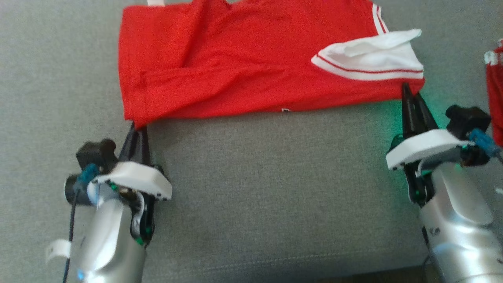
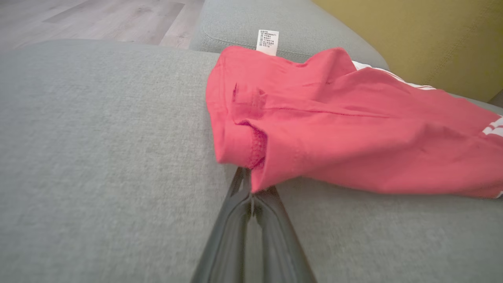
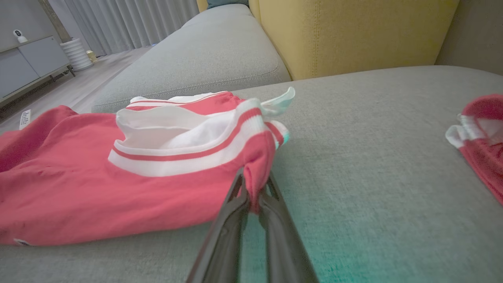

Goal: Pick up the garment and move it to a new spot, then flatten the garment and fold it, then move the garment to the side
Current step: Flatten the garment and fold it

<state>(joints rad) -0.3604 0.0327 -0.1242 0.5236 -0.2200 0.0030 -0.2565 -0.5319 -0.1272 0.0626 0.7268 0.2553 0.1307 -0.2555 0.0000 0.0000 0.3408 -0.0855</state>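
Nearest, on the grey cushion (image 1: 255,177): left gripper (image 1: 137,127), fingers pressed together on the near left corner of the jersey (image 1: 235,67). To its right, right gripper (image 1: 408,89), pinched on the near right corner, red cloth bunched between the tips. Both sets of fingers pointing away from the robot.

Just beyond, the jersey itself, lying across the cushion with its long axis left to right and its near edge running roughly straight from one grip to the other. Plain stitched edge at the left end; sleeve and striped trim at the right end. Small white tag (image 1: 285,110) on the near edge, about midway. White sleeve (image 1: 373,59) with a red stripe, crumpled on top at the right. White care label (image 1: 156,2) sticking out at the far left corner.

Off to the right, well apart from the jersey: second red garment (image 1: 496,98), cut by the picture edge. Farther back: yellow backrest (image 3: 353,35) and wood floor (image 2: 98,19).
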